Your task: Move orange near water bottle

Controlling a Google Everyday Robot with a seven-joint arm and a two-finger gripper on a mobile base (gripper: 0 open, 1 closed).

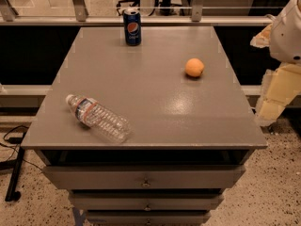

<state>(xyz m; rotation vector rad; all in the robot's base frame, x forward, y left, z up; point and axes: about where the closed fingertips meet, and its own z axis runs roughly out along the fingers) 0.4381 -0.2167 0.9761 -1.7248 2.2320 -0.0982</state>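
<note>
The orange (194, 68) sits on the grey table top (155, 102), right of centre and toward the back. The water bottle (99, 118) lies on its side near the front left corner, its white cap pointing to the back left. My gripper (273, 100) hangs beyond the table's right edge, below the white arm link (289, 29). It is off the table, to the right of the orange and a little nearer the front. It holds nothing that I can see.
A blue Pepsi can (132, 27) stands upright at the back edge, left of centre. The table is a drawer cabinet with handles at the front (146, 182). A rail and glass partition (141, 18) run behind it. Cables lie on the floor at the left (11, 140).
</note>
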